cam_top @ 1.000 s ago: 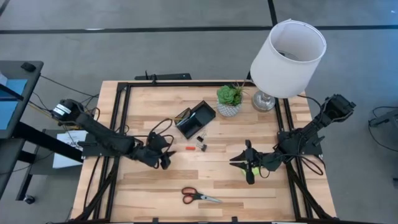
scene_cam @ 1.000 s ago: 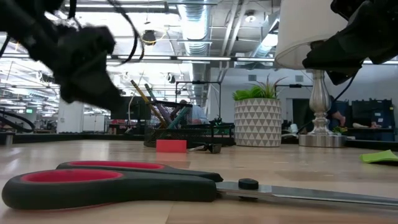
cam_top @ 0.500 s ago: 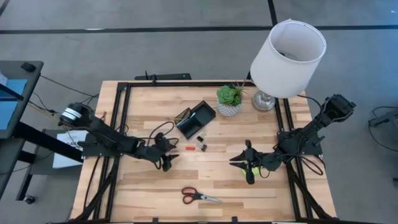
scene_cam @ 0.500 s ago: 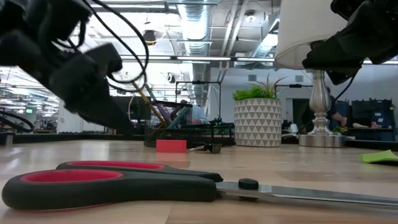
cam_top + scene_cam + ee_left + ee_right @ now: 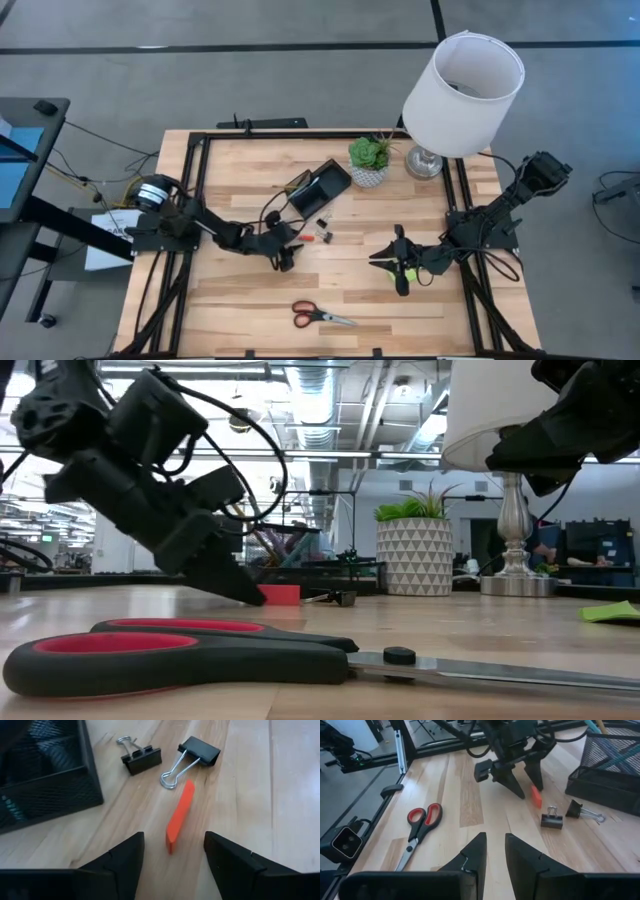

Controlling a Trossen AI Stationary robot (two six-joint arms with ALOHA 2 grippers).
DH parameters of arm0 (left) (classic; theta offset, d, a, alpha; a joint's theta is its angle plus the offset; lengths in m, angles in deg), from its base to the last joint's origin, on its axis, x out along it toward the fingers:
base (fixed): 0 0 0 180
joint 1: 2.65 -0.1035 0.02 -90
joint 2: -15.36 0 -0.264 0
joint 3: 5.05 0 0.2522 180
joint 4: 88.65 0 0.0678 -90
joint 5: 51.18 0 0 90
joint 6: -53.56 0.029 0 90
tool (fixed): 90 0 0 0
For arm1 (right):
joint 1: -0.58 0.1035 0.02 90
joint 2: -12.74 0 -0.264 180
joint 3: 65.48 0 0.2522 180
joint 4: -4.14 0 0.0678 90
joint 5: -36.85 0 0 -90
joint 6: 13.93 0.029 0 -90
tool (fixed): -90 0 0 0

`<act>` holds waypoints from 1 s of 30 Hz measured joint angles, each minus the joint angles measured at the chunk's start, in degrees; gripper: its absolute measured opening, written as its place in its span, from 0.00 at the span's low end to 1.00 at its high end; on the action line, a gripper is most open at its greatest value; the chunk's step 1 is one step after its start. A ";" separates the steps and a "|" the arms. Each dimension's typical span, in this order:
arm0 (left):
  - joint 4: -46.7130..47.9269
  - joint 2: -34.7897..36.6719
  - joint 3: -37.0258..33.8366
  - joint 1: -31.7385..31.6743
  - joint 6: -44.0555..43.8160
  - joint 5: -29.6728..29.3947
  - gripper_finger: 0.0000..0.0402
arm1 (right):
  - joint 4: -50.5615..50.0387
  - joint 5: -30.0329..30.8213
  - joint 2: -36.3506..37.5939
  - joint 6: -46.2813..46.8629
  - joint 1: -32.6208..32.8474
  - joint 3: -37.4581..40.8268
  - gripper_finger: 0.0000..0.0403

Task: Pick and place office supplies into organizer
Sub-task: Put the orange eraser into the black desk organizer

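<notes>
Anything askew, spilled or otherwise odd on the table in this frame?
Mildly. The organizer sits skewed to the table edges. The sticky-note pad lies under the waiting right gripper. The left gripper stands open around the orange item, beside two binder clips. Nothing is spilled or damaged.

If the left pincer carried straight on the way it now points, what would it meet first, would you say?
Most likely the orange strip: it lies just ahead of the open left pincer, in line with the gap between its fingers. Two black binder clips lie farther on.
</notes>
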 joint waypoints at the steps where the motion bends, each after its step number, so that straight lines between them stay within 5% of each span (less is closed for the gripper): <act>1: 0.17 -0.03 0.34 -0.35 0.54 0.92 0.51 | -0.03 0.00 0.00 0.00 0.00 0.00 0.16; 9: 1.41 -0.03 1.18 -2.17 -1.57 3.96 0.46 | -0.03 0.00 0.00 -0.04 -0.04 0.00 0.16; 17: 1.17 -0.14 1.80 -2.06 -4.35 4.07 0.08 | -0.03 -0.02 0.00 -0.02 -0.03 0.00 0.16; 20: 1.28 -0.12 3.11 -1.80 -7.42 4.66 0.04 | -0.03 -0.02 0.00 -0.01 -0.03 0.00 0.16; 30: 6.76 3.24 13.60 0.09 -2.90 -10.66 0.02 | -0.75 -0.20 0.00 0.02 -0.02 0.02 0.16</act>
